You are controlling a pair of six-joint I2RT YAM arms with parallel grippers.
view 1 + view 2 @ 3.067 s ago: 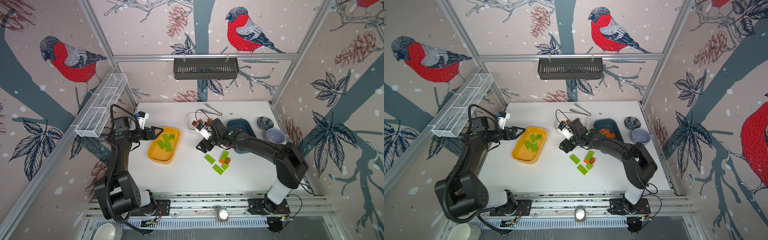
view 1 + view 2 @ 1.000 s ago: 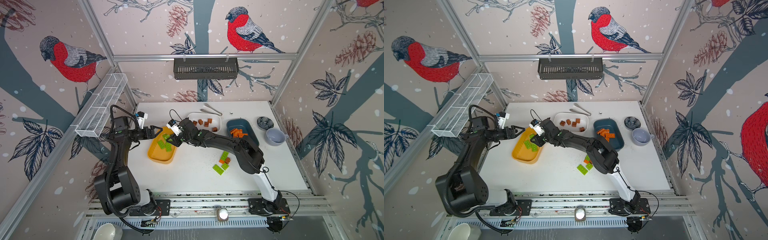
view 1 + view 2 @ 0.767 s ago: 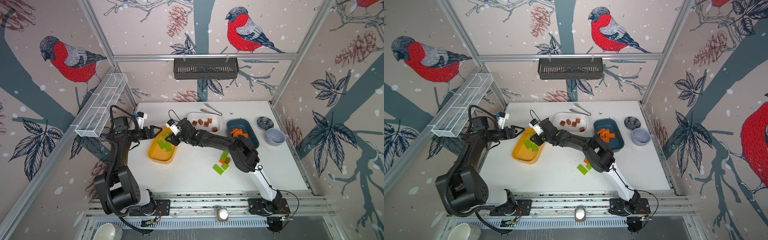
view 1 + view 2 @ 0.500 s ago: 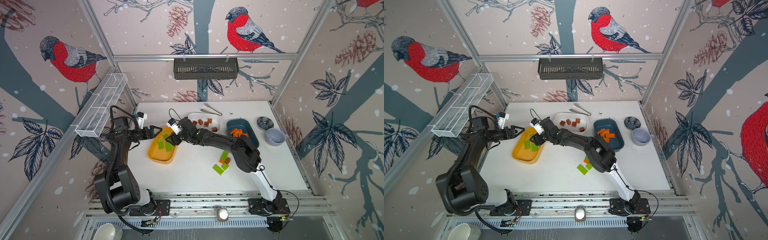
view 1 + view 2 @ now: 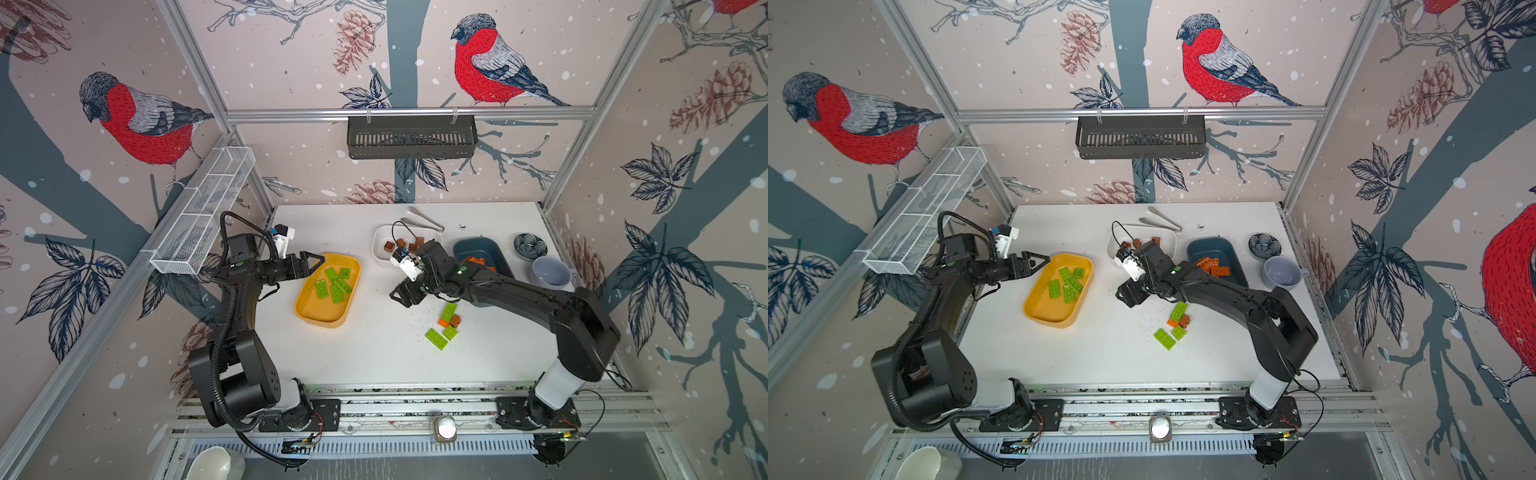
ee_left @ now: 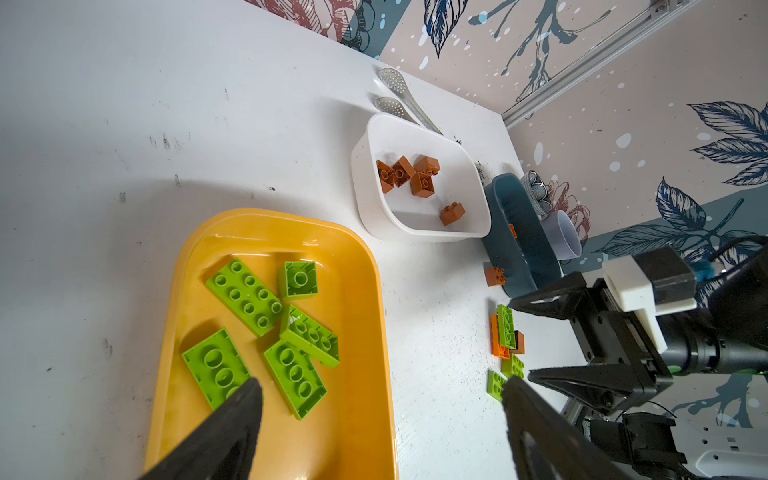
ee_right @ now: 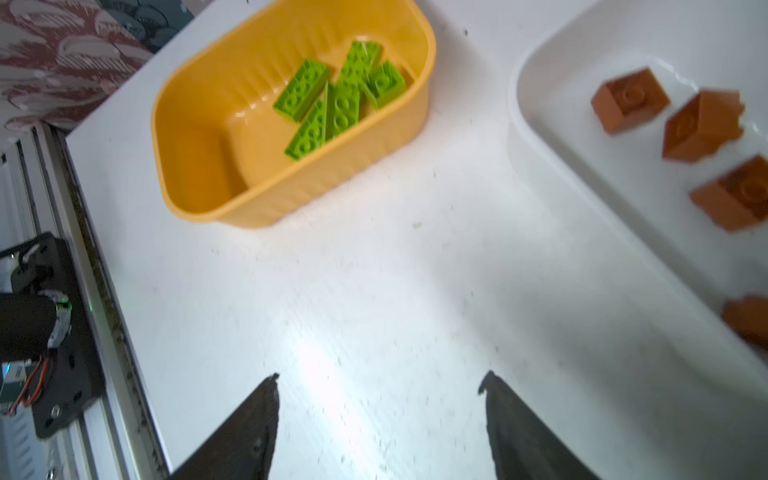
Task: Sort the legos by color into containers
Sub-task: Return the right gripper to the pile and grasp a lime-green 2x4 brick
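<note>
The mustard yellow container point(image 5: 328, 320) point(image 6: 374, 291) holds several lime green legos point(image 5: 334, 284) point(image 7: 332, 99). Brown cubes point(image 5: 409, 243) point(image 6: 407, 172) lie in the white container point(image 5: 380, 245), orange plates point(image 5: 473, 262) in the teal container point(image 5: 478, 247). A loose pile of green, orange and brown legos point(image 5: 446, 324) point(image 5: 1173, 322) sits mid-table. My left gripper point(image 5: 318, 262) point(image 6: 380, 386) hovers open over the yellow container's left rim. Between the yellow container and the pile, my right gripper point(image 5: 401, 297) point(image 7: 381, 376) stands open and empty over bare table.
Metal tongs point(image 5: 424, 218) lie behind the white container. A grey mug point(image 5: 550, 272) and a small flower-patterned dish point(image 5: 530, 245) stand at the right edge. One small orange-brown brick point(image 6: 494, 276) rests against the teal container. A wire basket point(image 5: 203, 216) hangs on the left wall.
My right gripper has opened over the yellow container, left a green lego there, and drawn back to the right, to the middle of the table. The left arm has not moved.
</note>
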